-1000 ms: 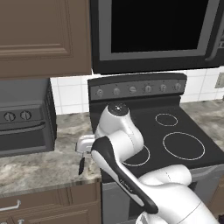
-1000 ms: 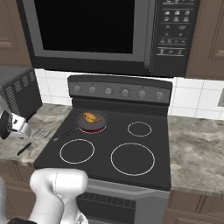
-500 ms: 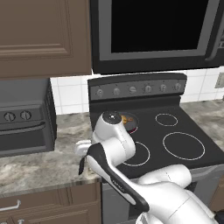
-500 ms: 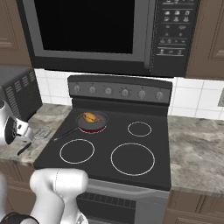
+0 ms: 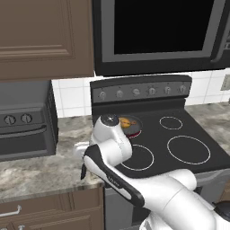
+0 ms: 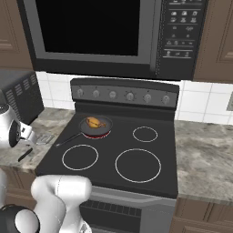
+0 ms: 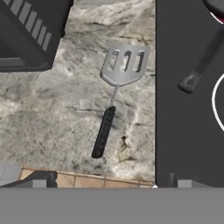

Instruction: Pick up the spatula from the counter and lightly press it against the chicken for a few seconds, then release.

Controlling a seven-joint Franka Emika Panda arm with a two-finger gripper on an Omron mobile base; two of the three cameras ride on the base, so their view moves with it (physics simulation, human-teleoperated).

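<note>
**Open gripper above the spatula on the counter**

In the hand view the spatula lies flat on the marbled counter, its slotted blade toward 12 o'clock and its black handle trailing toward 7 o'clock. The gripper hovers over it with its fingertips spread wide, holding nothing. The black stove lies at 3 o'clock of the spatula, a dark toaster oven at 10 o'clock. In the right base view the chicken sits in the pan on the rear-left burner, well apart from the spatula.
</note>
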